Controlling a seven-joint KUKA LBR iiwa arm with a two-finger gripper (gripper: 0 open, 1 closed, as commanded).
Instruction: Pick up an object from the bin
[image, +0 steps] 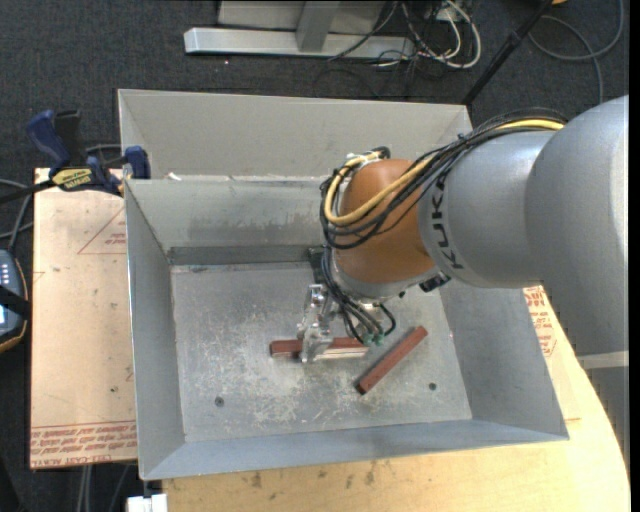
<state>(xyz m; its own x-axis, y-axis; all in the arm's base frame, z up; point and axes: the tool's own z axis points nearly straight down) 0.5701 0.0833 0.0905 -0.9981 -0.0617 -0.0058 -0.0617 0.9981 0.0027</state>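
Observation:
My gripper (314, 345) reaches down to the bin floor near its middle, its metal fingers standing over a thin reddish-brown stick (288, 348) that lies flat, running left to right. The fingers straddle or touch the stick's middle; I cannot tell whether they have closed on it. A second, thicker reddish-brown bar (392, 360) lies slantwise just to the right of the gripper, apart from it. A small green bit (378, 341) shows between the gripper and that bar.
The arm with its orange cover and cables hangs over the bin's middle and right, hiding the floor beneath it. The bin floor to the left and front of the gripper is scuffed bare metal.

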